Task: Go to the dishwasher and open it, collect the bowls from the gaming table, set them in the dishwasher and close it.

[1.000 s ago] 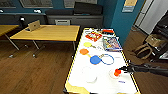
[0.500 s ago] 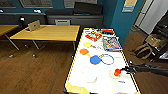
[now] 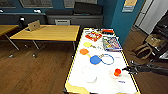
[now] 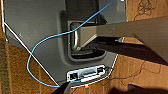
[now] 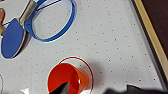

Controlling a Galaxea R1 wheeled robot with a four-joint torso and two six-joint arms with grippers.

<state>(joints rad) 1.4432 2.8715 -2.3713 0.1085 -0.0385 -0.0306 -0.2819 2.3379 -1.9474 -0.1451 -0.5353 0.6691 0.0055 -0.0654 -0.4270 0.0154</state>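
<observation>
Head view shows the gaming table (image 3: 103,80), a long white surface with a yellow edge; its long axis runs from the near side away toward the far wall. On it, at the near right, an orange cup (image 3: 117,72) stands inside a shallow pale bowl (image 3: 112,74). A second pale bowl (image 3: 89,74) lies to the left of it. Farther along are a blue paddle (image 3: 95,59), a blue ring (image 3: 107,59), an orange paddle (image 3: 84,51) and a yellow disc (image 3: 87,44). The right gripper (image 3: 128,69) comes in from the right, just beside the cup. In the right wrist view the cup (image 5: 68,78) sits in the bowl's red-rimmed circle; I cannot tell how the fingers stand. A yellow wooden table (image 3: 47,32) is to the left.
</observation>
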